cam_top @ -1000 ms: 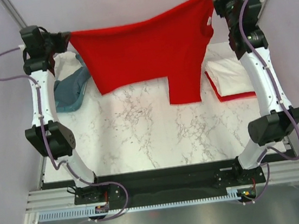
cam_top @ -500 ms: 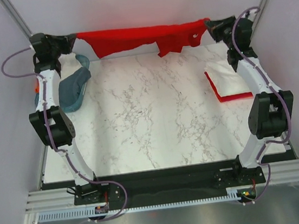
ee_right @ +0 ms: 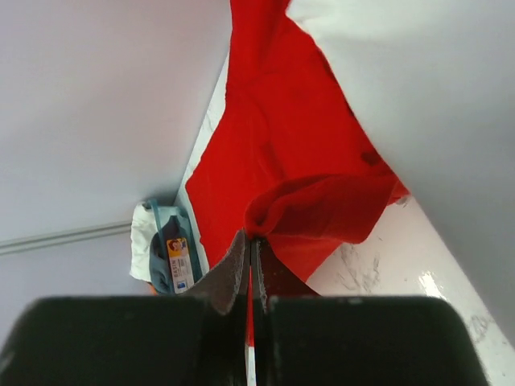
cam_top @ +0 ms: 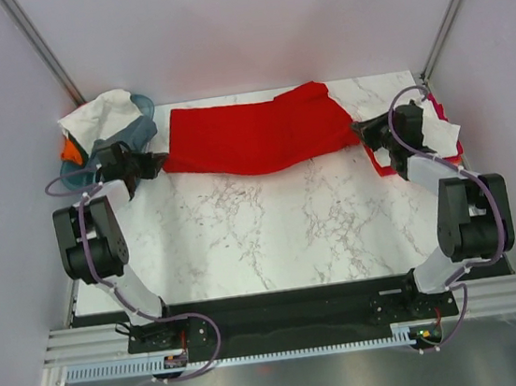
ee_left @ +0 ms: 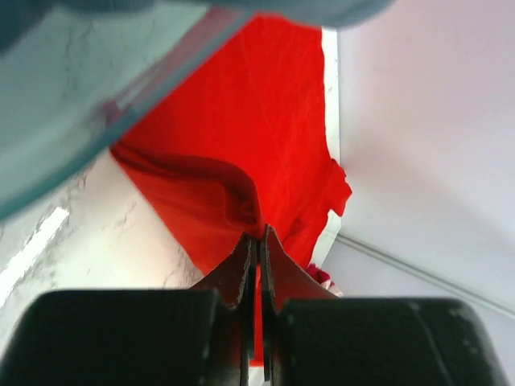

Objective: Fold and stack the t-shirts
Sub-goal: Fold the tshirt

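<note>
Grippers — left (cam_top: 160, 158), right (cam_top: 357, 130) — tight on t-shirt (cam_top: 251, 137)

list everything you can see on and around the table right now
red t-shirt: one, bright red, lying across the far side of the table
folded stack: white t-shirt on top, red edge beneath, far right
basket: one, teal, far left corner
basket clothes: white and orange pieces, count unclear, piled in the basket
table: one, white marble
left claw: one, black, shut on the red t-shirt's left end
right claw: one, black, shut on its right end
</note>
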Tool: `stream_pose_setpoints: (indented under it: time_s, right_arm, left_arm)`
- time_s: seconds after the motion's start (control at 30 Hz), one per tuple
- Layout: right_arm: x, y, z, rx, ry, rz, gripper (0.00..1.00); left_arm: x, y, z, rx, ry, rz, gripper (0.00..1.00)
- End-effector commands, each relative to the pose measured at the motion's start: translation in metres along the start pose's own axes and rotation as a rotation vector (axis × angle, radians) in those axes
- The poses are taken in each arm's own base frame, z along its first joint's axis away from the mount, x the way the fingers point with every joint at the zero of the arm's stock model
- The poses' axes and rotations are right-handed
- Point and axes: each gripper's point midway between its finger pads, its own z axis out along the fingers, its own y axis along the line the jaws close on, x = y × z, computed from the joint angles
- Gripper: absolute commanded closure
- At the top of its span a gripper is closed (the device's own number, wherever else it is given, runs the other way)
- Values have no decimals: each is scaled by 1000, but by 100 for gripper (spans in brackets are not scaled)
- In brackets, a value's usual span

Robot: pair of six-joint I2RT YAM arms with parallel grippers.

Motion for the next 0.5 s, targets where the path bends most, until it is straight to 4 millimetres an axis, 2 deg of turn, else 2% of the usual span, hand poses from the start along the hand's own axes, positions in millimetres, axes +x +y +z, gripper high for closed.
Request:
stream_pose_setpoints:
  time_s: [0.0, 0.03, 0.07, 0.1, 0.13, 0.2, 0.23, 0.3, 0.33, 0.47]
  right_arm:
    - [8, -20, -18, -13, -21, -29, 100]
    - [10, -20, -24, -21, -30, -32, 100]
    - [13, -27, -27, -15, -31, -35, 100]
    - [18, -43, -32, 24, -30, -34, 100]
    - [19, -46, -37, 31, -34, -49, 100]
    - [28, -63, -45, 66, -20, -50, 100]
    - [29, -63, -49, 68, -20, -60, 100]
    - [37, -79, -57, 116, 2, -63, 100]
    - [37, -79, -60, 124, -3, -71, 100]
    - [48, -102, -75, 213, 13, -96, 100]
  left_arm:
    - [-3, -35, -31, 170, -72, 135, 98]
    - [2, -21, -33, 155, -67, 140, 98]
    - [4, -18, -35, 152, -69, 154, 98]
    - [5, -18, -41, 153, -79, 170, 98]
    - [10, -6, -43, 128, -74, 166, 98]
    - [10, -4, -56, 123, -102, 176, 98]
    - [15, 10, -61, 100, -104, 168, 98]
    - [15, 20, -69, 78, -136, 160, 98]
    - [16, 26, -76, 71, -145, 153, 98]
    - [18, 48, -84, 26, -120, 126, 98]
